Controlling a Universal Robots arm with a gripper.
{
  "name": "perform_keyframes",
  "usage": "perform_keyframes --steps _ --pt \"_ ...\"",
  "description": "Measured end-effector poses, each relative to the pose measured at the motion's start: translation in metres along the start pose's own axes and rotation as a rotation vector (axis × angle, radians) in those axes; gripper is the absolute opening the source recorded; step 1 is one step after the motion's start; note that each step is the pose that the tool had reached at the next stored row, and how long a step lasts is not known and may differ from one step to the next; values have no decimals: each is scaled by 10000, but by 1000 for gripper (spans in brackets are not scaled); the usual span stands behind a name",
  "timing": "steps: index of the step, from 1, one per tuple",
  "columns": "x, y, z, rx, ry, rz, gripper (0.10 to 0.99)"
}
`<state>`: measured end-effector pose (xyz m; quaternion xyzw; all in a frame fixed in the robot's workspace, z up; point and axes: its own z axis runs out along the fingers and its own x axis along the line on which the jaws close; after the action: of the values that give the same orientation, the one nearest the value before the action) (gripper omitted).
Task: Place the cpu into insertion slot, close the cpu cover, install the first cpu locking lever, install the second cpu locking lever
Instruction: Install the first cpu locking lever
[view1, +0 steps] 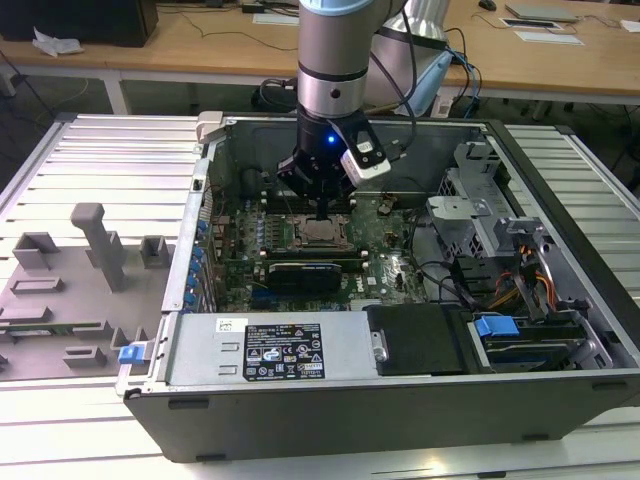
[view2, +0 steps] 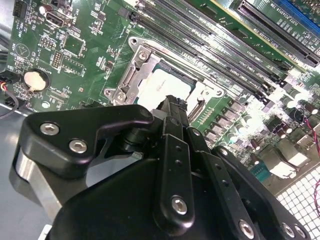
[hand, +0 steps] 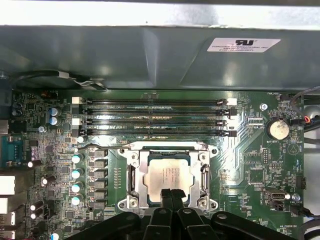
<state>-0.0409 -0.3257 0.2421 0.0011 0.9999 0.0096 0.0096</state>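
in the exterior view the gripper (view1: 320, 212) hangs inside the open computer case (view1: 350, 425), just above the cpu (view1: 323, 236), on the black card's (view1: 305, 272) far side. in the second wrist view its fingertips (view2: 172, 107) are at the cpu's edge. in the first wrist view the fingers (hand: 166, 197) are pressed together, pinching nothing; the cpu sits in the insertion slot (hand: 128, 204), framed by the cpu cover (hand: 205, 172).

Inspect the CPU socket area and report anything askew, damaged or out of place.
Nothing stands out. The cpu lies flat and square in the insertion slot, edges parallel to its metal frame, with no visible damage. The gripper, shut, hangs over the chip's edge.
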Motion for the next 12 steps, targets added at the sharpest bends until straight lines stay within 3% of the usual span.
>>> perform_keyframes --steps 10,12 --pt "0 0 -2 2 0 -1 106" --pt "-1 1 -33 2 0 0 106"
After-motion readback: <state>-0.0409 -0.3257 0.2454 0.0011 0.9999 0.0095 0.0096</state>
